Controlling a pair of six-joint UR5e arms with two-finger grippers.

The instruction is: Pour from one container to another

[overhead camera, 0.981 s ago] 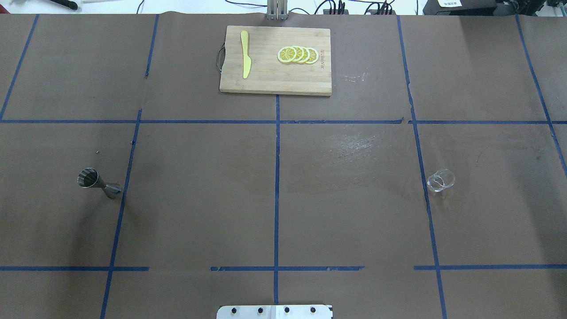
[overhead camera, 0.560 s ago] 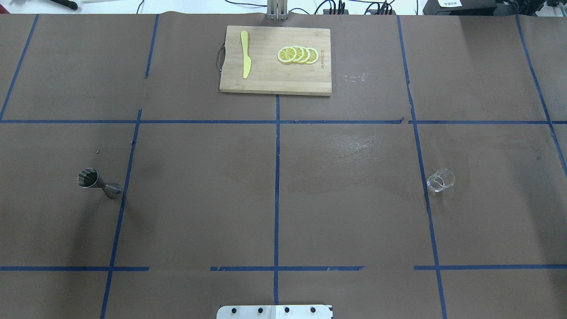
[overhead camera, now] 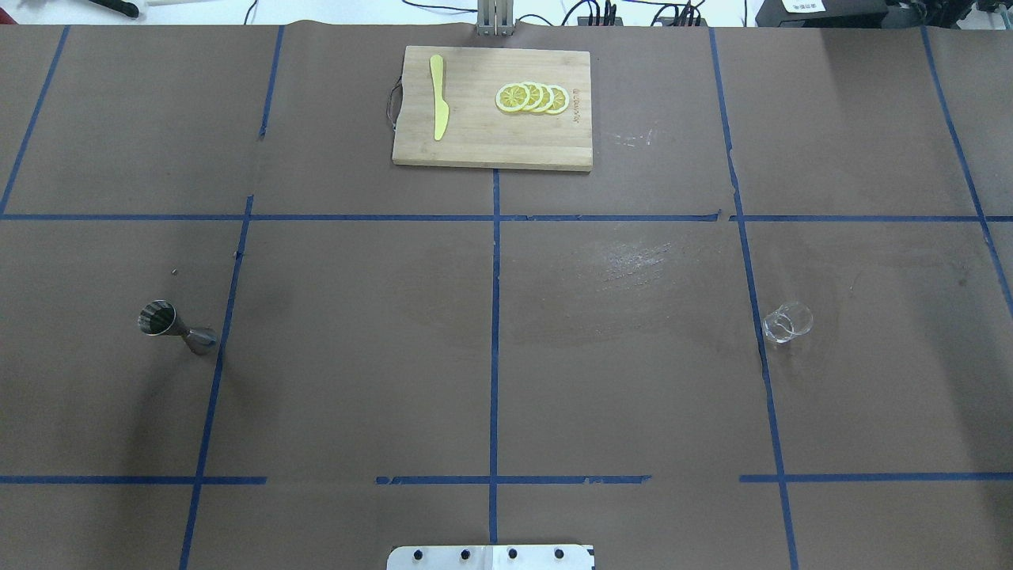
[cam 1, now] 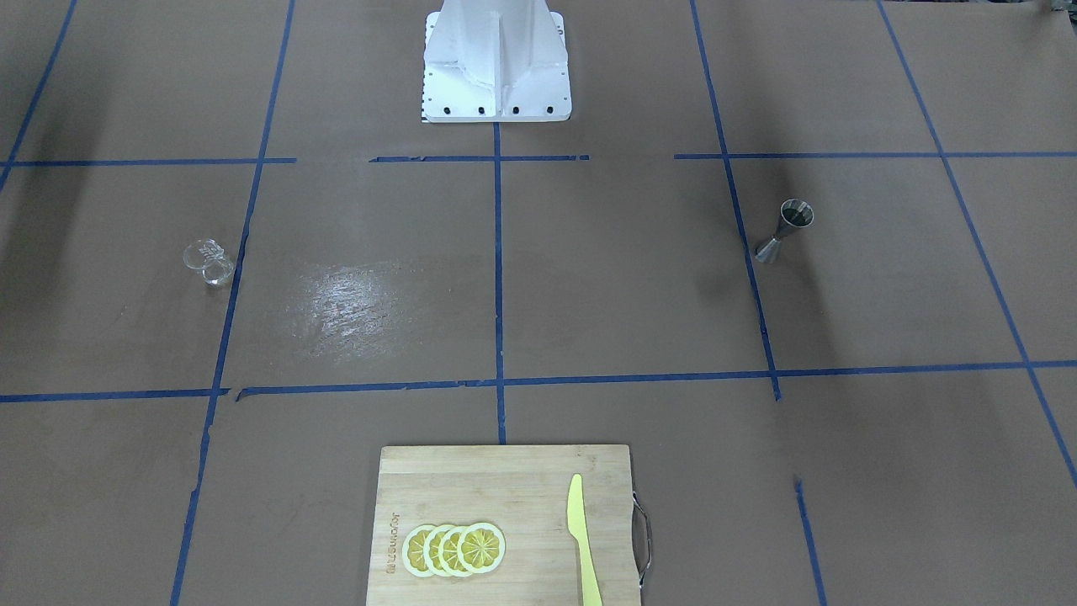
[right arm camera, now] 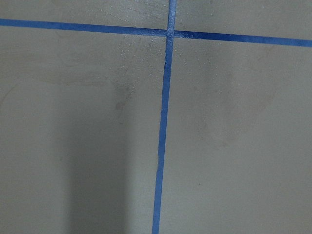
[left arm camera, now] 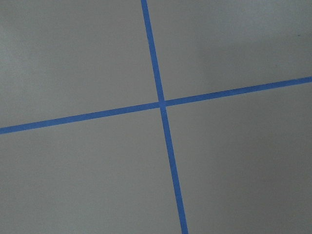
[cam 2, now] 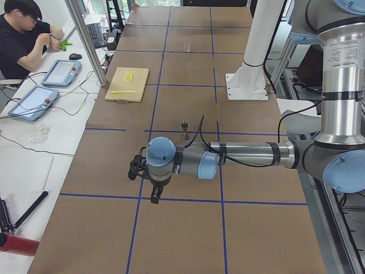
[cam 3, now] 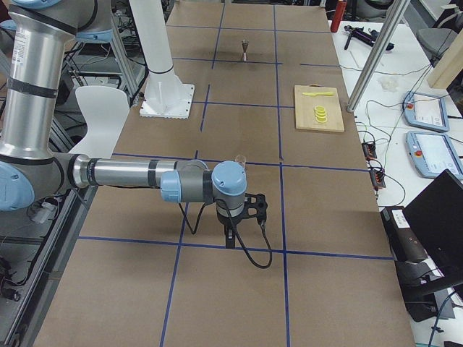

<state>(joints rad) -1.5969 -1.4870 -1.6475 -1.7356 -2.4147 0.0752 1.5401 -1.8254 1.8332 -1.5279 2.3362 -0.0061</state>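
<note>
Both tools show only from the table's ends, so I cannot tell whether their fingers are spread or closed: the left tool hangs over the brown worktop at the end of its level forearm, and the right tool does the same at the opposite end. Neither touches anything. Each wrist camera sees only brown cover and crossing blue tape lines. A wooden cutting board lies at the far edge from the robot, on the centre line, carrying a yellow knife and a row of overlapping lemon slices. The glass cup stands upright well to the right of the board and nearer the robot, just beside a tape line; whether it holds anything I cannot tell. The steel jigger stands upright well to the left of the board, also nearer the robot, its wider cone opening upward and dark inside. Cup and jigger are well apart. Beyond the board, a person sits at a white side desk.
</note>
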